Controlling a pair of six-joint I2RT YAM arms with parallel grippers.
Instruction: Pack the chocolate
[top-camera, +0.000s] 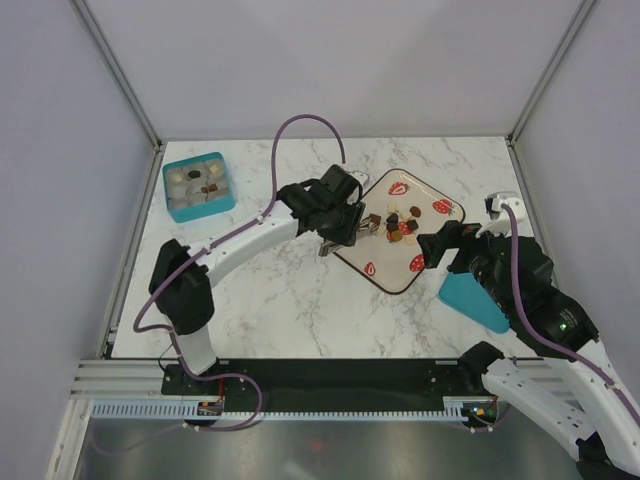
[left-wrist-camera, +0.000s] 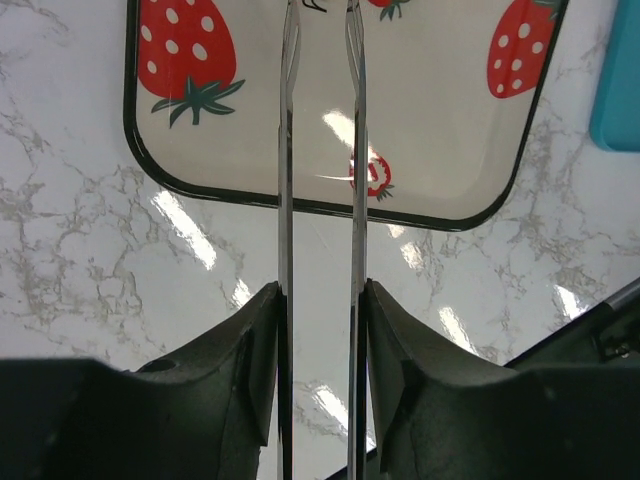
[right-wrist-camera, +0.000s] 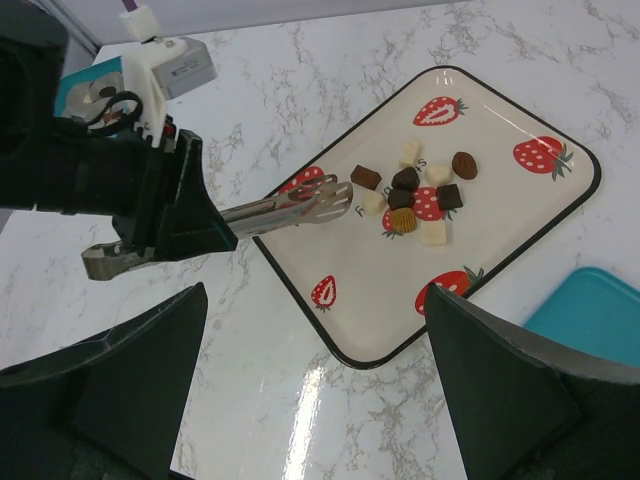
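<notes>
About ten chocolate pieces on one tray; one pair of tongs

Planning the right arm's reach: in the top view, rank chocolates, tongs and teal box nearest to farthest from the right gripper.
1. Chocolates, on the tray, just left of the right gripper.
2. Tongs, at the tray's left edge.
3. Teal box, far-left corner.

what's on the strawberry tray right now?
Chocolate pieces, dark, mid-brown and pale, clustered near the middle of the tray. The tongs reach over one edge; the tray surface under their tips is covered.
</notes>
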